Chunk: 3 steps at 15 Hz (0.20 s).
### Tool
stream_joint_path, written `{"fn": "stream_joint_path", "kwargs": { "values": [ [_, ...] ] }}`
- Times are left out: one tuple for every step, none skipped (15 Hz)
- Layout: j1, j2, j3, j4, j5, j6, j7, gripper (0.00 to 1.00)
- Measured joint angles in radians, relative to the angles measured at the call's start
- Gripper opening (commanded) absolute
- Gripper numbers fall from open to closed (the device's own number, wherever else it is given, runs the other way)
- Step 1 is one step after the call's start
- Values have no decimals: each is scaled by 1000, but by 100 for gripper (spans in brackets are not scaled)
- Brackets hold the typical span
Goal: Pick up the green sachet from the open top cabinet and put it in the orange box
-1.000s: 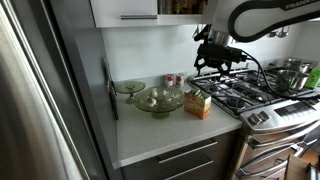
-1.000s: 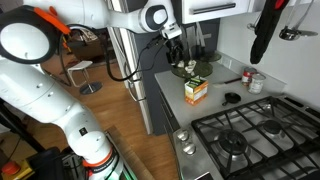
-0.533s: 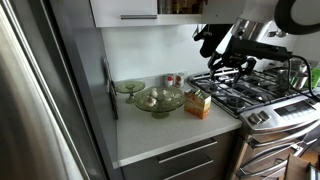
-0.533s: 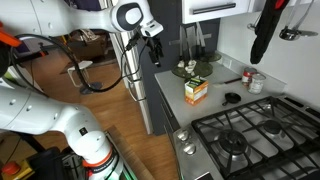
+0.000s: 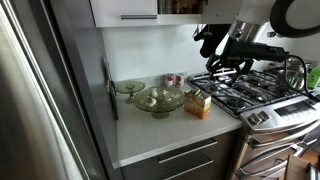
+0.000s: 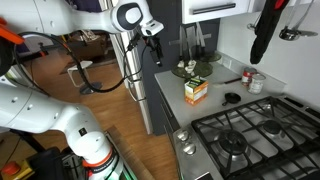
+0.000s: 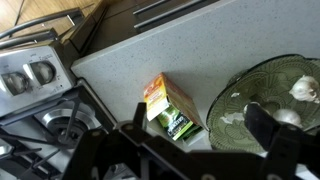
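Observation:
The orange box stands on the white counter by the stove; it also shows in the other exterior view. In the wrist view the orange box lies below me with a green printed piece at its end; I cannot tell if that is the sachet. My gripper is open and empty, high above the box and a glass bowl. It hangs in the air in both exterior views. The top cabinet has its dark inside showing; no sachet is discernible there.
Two greenish glass bowls stand left of the box. A gas stove with pots lies beside it. Small cans stand at the wall. A steel fridge bounds the counter's end.
Over the last second the gripper moved away from above the bowls, outward past the counter edge. Since half a second ago it has moved only slightly.

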Motion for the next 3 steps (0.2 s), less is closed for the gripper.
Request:
{"fn": "stream_joint_path", "kwargs": {
  "values": [
    [0, -5, 17, -4, -12, -5, -31, 100],
    [0, -14, 34, -12, -31, -11, -58, 100],
    [2, -27, 49, -25, -44, -16, -89, 100]
  ]
}}
